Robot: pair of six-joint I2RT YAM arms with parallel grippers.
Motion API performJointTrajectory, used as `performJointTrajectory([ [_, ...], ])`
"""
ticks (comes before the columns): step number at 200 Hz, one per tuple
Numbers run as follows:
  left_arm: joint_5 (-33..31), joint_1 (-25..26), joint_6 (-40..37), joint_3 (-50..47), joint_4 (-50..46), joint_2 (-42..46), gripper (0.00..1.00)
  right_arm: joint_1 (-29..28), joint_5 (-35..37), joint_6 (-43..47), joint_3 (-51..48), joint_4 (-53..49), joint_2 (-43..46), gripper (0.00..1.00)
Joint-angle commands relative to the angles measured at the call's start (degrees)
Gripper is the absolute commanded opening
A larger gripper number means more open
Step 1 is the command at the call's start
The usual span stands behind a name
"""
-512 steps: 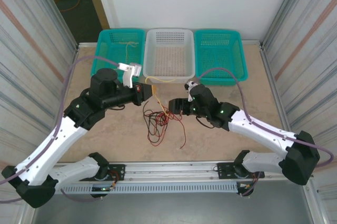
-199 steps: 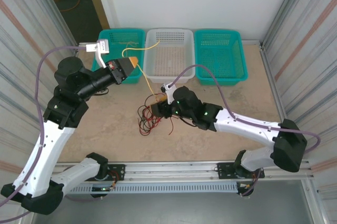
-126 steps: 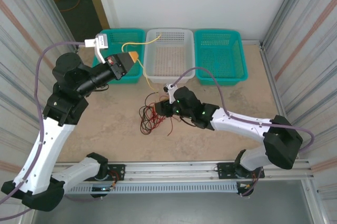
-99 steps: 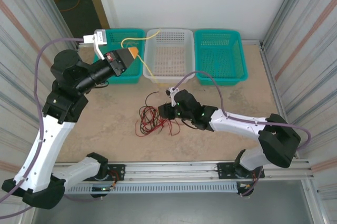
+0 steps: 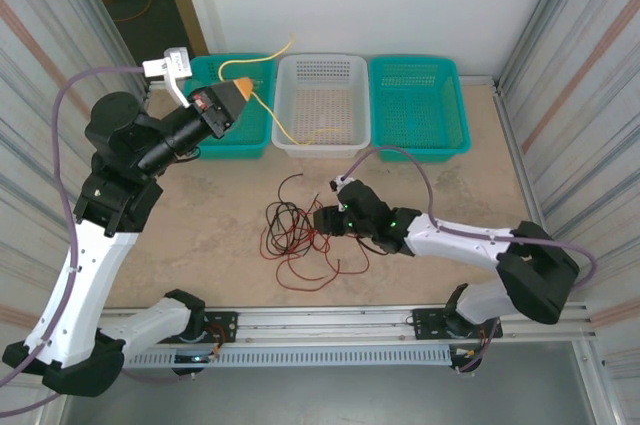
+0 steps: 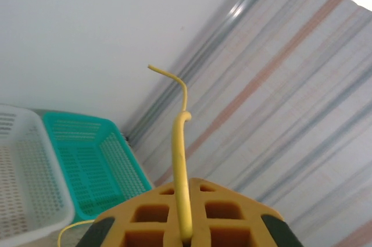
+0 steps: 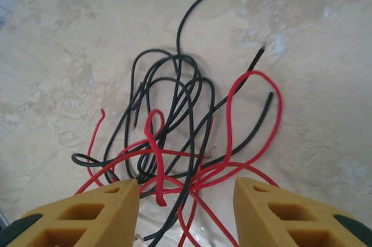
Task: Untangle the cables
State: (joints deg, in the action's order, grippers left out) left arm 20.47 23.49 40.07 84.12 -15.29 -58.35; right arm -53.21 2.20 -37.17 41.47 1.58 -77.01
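Shut on the yellow cable [image 5: 268, 123], the left gripper [image 5: 243, 95] is held raised above the left teal basket [image 5: 205, 70]. In the left wrist view the cable [image 6: 180, 154] is seen pinched between the closed pads of that gripper [image 6: 185, 212], and a short bent end is seen sticking out beyond them. The right gripper [image 5: 322, 220] is held low over the table [image 5: 480, 185], at the right edge of the tangle, with its jaws apart. In the right wrist view, strands are seen lying on the table between the spread fingers of this gripper [image 7: 186, 200], and nothing is clamped.

Three baskets are set side by side along the far edge of the table: the left teal one, a white basket [image 5: 325, 58] in the middle and a right teal basket [image 5: 420, 150].

The yellow cable is drawn down from the left gripper to the near part of the white basket. The other cables are left in a loose heap on the table, near the baskets and apart from the yellow one. Red cables [image 5: 300, 245] [image 7: 232, 101] are looped through black cables [image 5: 285, 207] [image 7: 186, 84], and one black end is seen curving away from the heap.
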Motion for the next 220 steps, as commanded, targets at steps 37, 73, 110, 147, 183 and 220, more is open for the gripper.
performJointTrajectory([
  [37, -12.42, -8.38, -6.02, -2.60, 5.51, 0.81, 0.00, 0.40, 10.54, -0.36, 0.21, -13.13, 16.82, 0.76],
  [73, -11.00, -17.21, -1.67, -4.90, 12.75, -3.62, 0.00, 0.95, 12.63, -0.19, 0.03, -17.18, 23.74, 0.80],
  [110, -10.43, -22.75, 1.12, -8.09, 19.50, -8.89, 0.00, 1.00, 13.18, -0.52, -0.46, -19.47, 26.83, 0.81],
  [147, -8.41, -25.38, 1.30, -7.28, 23.72, -17.07, 0.00, 1.26, 13.88, -0.71, -1.17, -20.81, 28.23, 0.82],
  [183, -8.83, -25.94, 1.77, -7.07, 26.46, -24.41, 0.00, 1.87, 14.25, -0.21, -0.96, -22.04, 29.01, 0.82],
  [220, -6.40, -26.64, 3.22, -7.21, 31.22, -31.17, 0.00, 3.34, 13.50, 0.24, -0.78, -22.94, 29.90, 0.82],
])
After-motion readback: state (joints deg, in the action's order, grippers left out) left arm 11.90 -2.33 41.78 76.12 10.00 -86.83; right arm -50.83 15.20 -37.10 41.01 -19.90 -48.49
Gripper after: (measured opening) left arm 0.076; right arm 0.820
